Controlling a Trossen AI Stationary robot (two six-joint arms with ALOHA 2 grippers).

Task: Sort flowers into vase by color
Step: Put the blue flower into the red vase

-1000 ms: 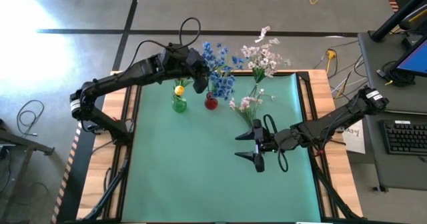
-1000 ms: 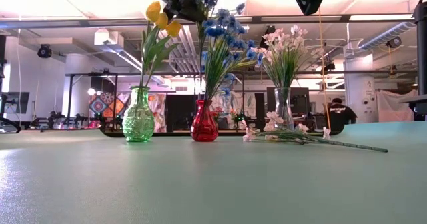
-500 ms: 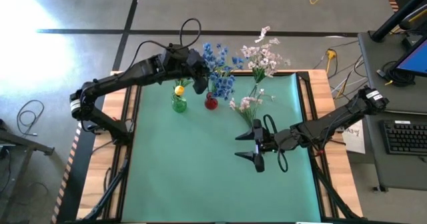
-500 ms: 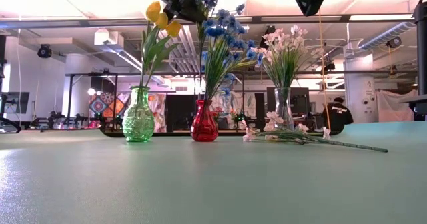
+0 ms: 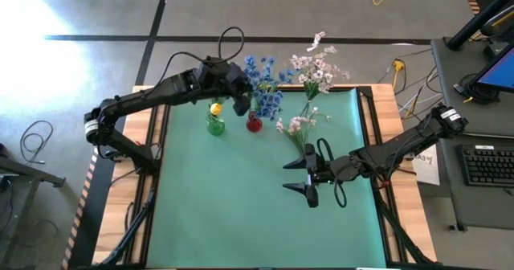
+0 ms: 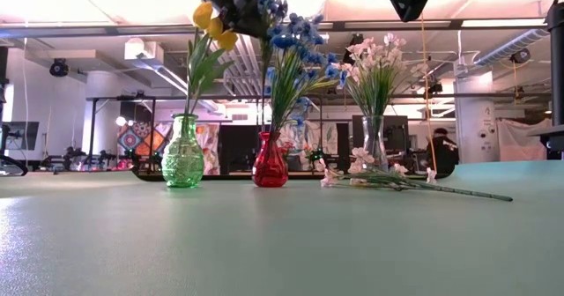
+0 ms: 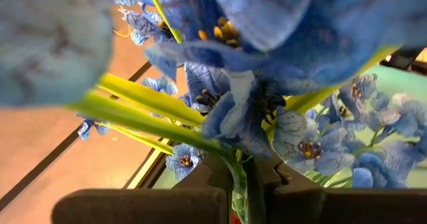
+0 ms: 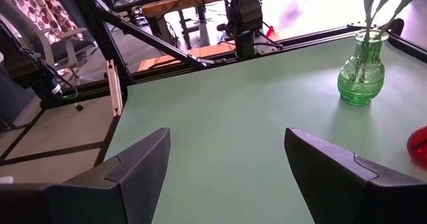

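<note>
My left gripper (image 5: pixel 241 101) has shifted a little since a second ago: in the low view it now sits slightly lower above the red vase (image 6: pixel 270 164), carrying its blue flower (image 7: pixel 267 111) with it. My fingers (image 7: pixel 280 184) are pinched shut on the thin green stem, which runs up between them in the left wrist view. The stem feels like a light plastic wand, stiff enough to steer but springy, and smooth enough to twist in the pinch; the cloth petals are soft and would crush, so the stem below the blossoms is the place to hold. The blue bunch (image 5: pixel 265 89) already stands in the red vase, the yellow buds (image 6: pixel 211 27) in the green vase (image 5: pixel 214 125), and pale blossoms (image 5: pixel 317 69) in the clear vase (image 6: pixel 376 146). One pink-white spray (image 5: pixel 299 127) lies flat on the green mat (image 5: pixel 241 214). My right gripper (image 5: pixel 307 176) hangs well above the mat, fingers apart and empty.
</note>
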